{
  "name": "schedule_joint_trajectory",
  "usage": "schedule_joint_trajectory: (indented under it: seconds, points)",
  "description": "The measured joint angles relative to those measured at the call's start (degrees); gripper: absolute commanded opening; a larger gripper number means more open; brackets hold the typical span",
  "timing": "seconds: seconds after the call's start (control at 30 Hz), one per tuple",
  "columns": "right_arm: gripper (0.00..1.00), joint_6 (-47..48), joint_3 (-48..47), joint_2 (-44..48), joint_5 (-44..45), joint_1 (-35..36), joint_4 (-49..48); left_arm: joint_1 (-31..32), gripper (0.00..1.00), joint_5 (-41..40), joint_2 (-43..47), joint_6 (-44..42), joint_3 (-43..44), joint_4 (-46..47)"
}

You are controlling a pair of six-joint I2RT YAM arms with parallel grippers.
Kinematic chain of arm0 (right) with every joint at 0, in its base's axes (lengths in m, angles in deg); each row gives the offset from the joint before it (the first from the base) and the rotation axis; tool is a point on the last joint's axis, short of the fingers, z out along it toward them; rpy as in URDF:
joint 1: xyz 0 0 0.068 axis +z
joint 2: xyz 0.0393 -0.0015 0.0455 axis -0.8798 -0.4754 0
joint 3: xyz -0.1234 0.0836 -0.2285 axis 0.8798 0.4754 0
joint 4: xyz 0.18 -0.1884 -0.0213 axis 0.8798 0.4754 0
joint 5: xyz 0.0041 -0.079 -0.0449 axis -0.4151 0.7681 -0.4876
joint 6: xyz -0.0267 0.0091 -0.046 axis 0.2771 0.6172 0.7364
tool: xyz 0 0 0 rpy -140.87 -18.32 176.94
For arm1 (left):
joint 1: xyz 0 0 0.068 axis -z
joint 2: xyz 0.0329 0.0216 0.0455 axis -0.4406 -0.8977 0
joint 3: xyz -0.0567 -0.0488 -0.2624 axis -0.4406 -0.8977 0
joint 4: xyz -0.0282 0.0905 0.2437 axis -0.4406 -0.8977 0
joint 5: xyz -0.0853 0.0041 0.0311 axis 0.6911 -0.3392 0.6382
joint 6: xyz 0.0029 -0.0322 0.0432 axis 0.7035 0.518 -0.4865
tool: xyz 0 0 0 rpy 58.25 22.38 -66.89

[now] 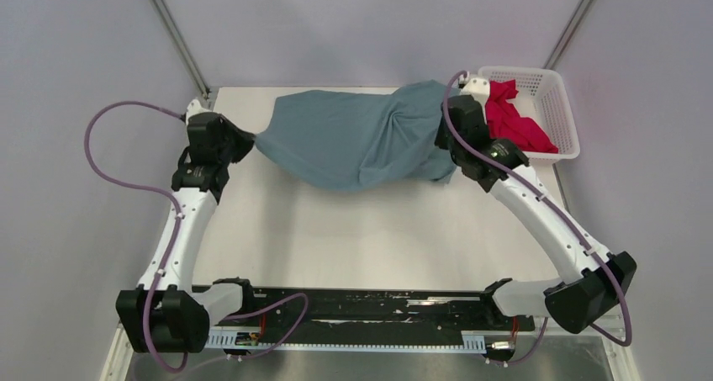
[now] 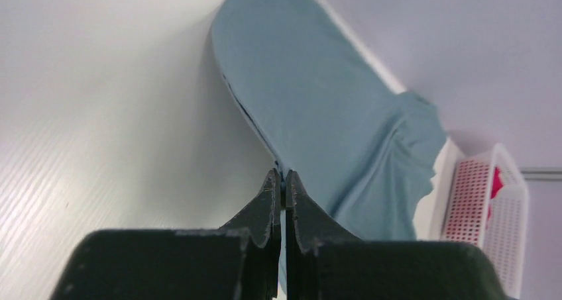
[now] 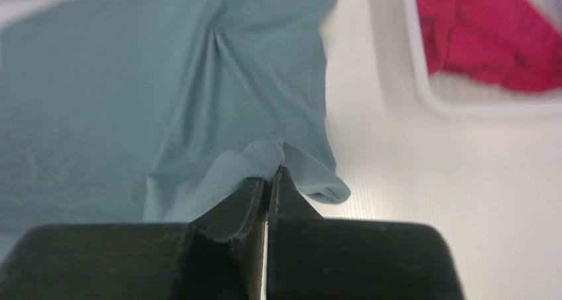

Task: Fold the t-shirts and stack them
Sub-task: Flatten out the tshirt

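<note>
The blue-grey t-shirt (image 1: pixel 353 141) is stretched out left of the white lattice basket (image 1: pixel 565 103). The left gripper (image 2: pixel 282 181) pinches its left edge, and the right gripper (image 3: pixel 272 177) is clamped on a bunched fold nearest the basket. The crimson-pink t-shirt (image 1: pixel 514 119) lies crumpled inside the basket.

Walls (image 1: pixel 370 19): are standing plain pale grey.
Table (image 1: pixel 370 230): is catching soft, even light.
Struts (image 1: pixel 173 32): are rising from its far corners.

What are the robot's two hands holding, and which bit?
Both pinch the blue-grey t-shirt: left gripper its left edge, right gripper a bunched fold at its right end.
</note>
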Motion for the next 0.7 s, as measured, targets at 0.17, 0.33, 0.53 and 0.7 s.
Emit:
schedule_joint_trajectory:
  seconds: [0.17, 0.33, 0.53, 0.7]
  points:
    - [0.00, 8.81, -11.76, 0.68, 2.95, -0.07, -5.49, 1.81, 0.00, -2.71, 1.03, -2.12, 11.45, 0.46]
    - [0.00, 16.63, -21.11, 4.22, 2.12, -0.09, -9.46, 2.27, 0.00, -5.79, 3.80, -4.59, 22.23, -1.05]
    - [0.00, 23.80, -33.86, 7.82, -5.49, -0.13, -12.04, 2.27, 0.00, -6.86, 8.83, -7.85, 33.24, -2.47]
    - [0.00, 27.10, -43.08, 9.64, -11.47, -0.13, -12.66, 2.27, 0.00, -6.62, 12.00, -10.10, 42.60, -5.16]
